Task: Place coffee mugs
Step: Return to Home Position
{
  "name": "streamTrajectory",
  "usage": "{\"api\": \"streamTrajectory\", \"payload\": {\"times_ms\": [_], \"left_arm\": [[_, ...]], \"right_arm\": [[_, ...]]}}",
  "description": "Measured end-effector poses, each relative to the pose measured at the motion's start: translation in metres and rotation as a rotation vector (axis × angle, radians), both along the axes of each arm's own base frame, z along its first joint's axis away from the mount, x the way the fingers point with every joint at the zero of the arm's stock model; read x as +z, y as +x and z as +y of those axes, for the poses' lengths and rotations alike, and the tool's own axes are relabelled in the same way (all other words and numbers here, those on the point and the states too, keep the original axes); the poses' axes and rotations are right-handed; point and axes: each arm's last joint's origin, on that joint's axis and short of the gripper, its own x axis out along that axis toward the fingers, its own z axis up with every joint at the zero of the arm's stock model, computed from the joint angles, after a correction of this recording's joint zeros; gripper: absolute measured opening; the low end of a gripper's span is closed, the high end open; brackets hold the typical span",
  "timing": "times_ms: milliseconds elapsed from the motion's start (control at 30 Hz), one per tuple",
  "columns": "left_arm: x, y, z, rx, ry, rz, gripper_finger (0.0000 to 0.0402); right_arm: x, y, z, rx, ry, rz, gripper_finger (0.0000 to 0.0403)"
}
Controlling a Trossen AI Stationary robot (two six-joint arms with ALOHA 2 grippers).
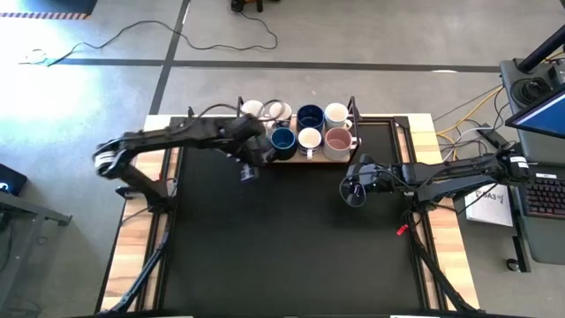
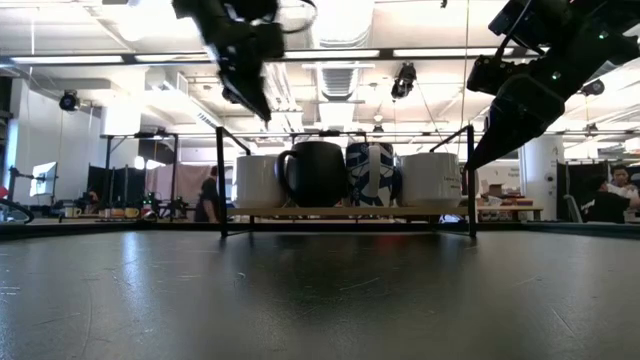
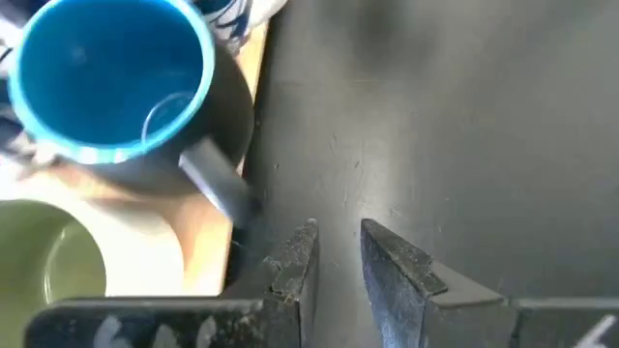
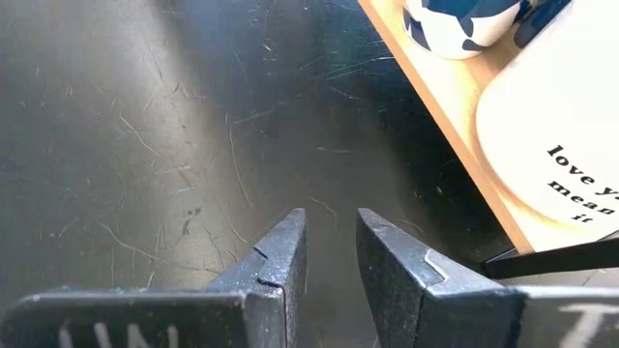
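The coffee mugs stand in two rows on a wooden rack at the table's far middle. I see white ones, dark blue ones and a pinkish one. The olive-green inside of a white mug shows only in the left wrist view, beside the blue-lined mug. My left gripper hangs slightly open above the mat, just near of the rack's left end, beside that mug's handle. My right gripper is slightly open and empty, near of the rack's right end.
The rack's black metal frame rises at both ends. A printed cream mug and a blue-and-white patterned mug sit close to my right gripper. The black mat stretches toward the near edge. A laptop and keyboard lie right of the table.
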Motion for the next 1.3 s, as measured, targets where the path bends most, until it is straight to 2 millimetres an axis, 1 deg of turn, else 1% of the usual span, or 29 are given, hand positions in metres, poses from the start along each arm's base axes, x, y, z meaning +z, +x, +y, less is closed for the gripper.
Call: {"api": "streamTrajectory", "payload": {"times_ms": [133,233,433,567,767,1000,1167,1300], "left_arm": [[-0.005,-0.038,-0.014,0.047,-0.006,-0.082,0.0061],[-0.014,-0.066,-0.023,0.094,-0.001,-0.154,0.0061],[-0.047,-0.115,-0.038,0.194,-0.006,-0.295,0.0062],[-0.069,-0.137,-0.045,0.226,-0.014,-0.413,0.0062],[-0.102,-0.158,-0.050,0.275,0.039,-0.574,0.0062],[-0.134,-0.171,-0.052,0.297,0.100,-0.732,0.0062],[-0.147,-0.177,-0.052,0.343,0.155,-0.799,0.0062],[-0.152,-0.178,-0.052,0.357,0.169,-0.756,0.0062]], "right_arm": [[0.000,0.000,0.000,0.000,0.000,0.000,0.0084],[0.000,0.000,0.000,0.000,0.000,0.000,0.0084],[0.000,0.000,0.000,0.000,0.000,0.001,0.0084],[0.000,0.000,0.000,0.000,0.000,0.001,0.0084],[0.000,0.000,0.000,0.000,0.000,0.001,0.0084],[0.000,0.000,0.000,0.000,0.000,0.001,0.0084],[0.000,0.000,0.000,0.000,0.000,0.001,0.0084],[0.000,0.000,0.000,0.000,0.000,0.001,0.0084]]}}
